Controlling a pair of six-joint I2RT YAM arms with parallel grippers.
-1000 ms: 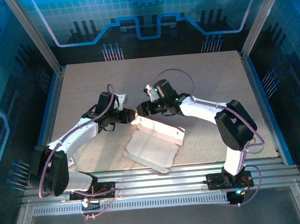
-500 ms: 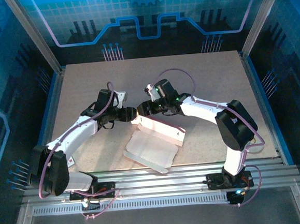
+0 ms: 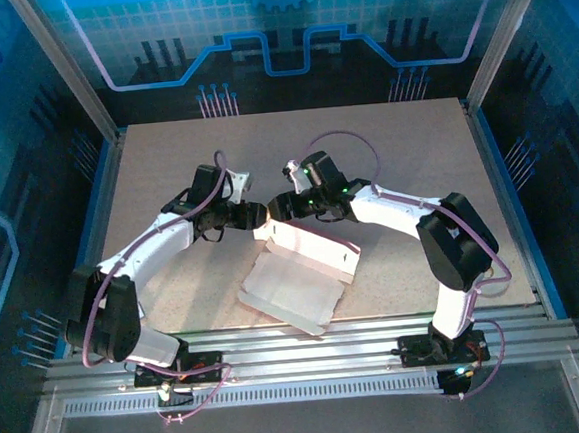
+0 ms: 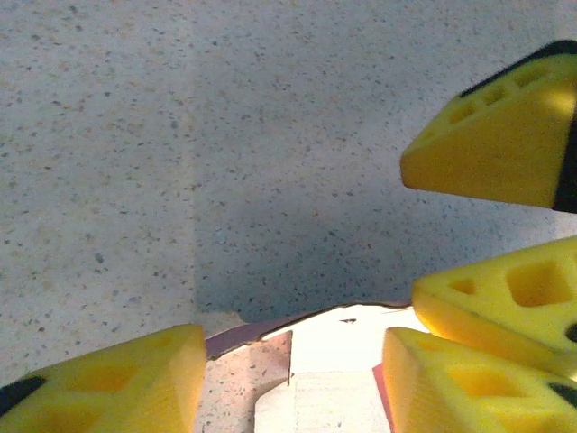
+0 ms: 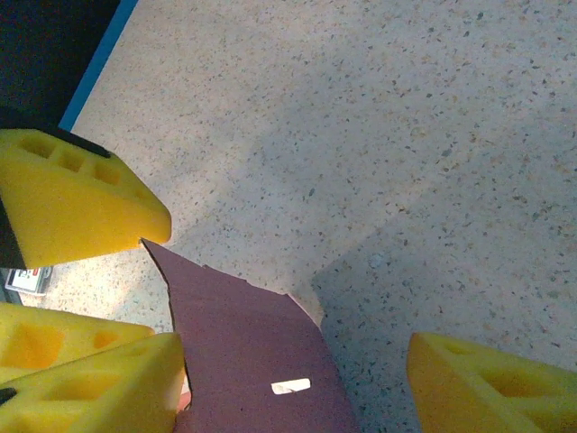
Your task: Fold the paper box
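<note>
The paper box [image 3: 293, 286] lies on the worktop [image 3: 165, 166] just below the centre of the top view. Its whitish face is up, and one wall stands raised along its upper edge. The two arms meet at the wall's upper left corner. The left fingers [image 4: 108, 379] are spread wide around the card's whitish side. The right fingers [image 5: 496, 379] are also wide apart, with the pink flap between them, close to the lower left one.
</note>
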